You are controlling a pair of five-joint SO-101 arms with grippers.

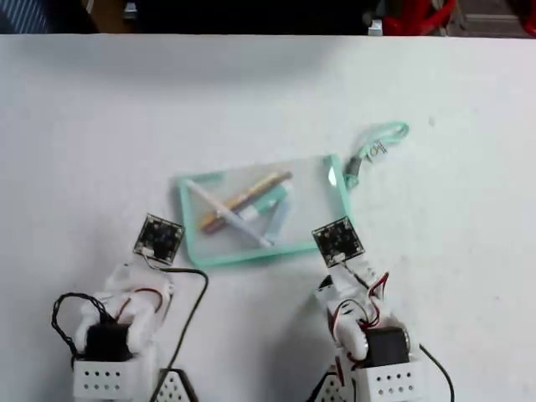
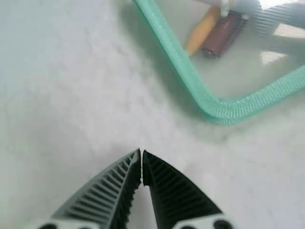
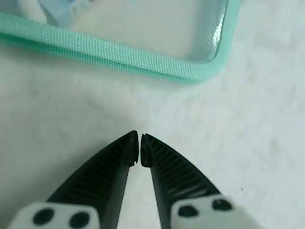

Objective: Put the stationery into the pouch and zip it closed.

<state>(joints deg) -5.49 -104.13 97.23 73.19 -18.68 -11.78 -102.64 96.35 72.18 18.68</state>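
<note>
A clear pouch (image 1: 318,197) with a mint green border lies flat mid-table, with pens and other stationery (image 1: 244,205) showing through it. Its green strap (image 1: 381,134) trails off the far right corner. My left gripper (image 2: 141,155) is shut with nothing in it, hovering over bare table just short of the pouch's near left corner (image 2: 224,109). An orange pen and a dark cap (image 2: 221,38) show through that corner. My right gripper (image 3: 139,138) is also shut with nothing in it, just short of the pouch's near right edge (image 3: 143,59).
Both arm bases (image 1: 113,343) (image 1: 373,347) stand at the table's front edge with their cables. White table (image 1: 100,126) stretches around the pouch, and its dark far edge runs along the back.
</note>
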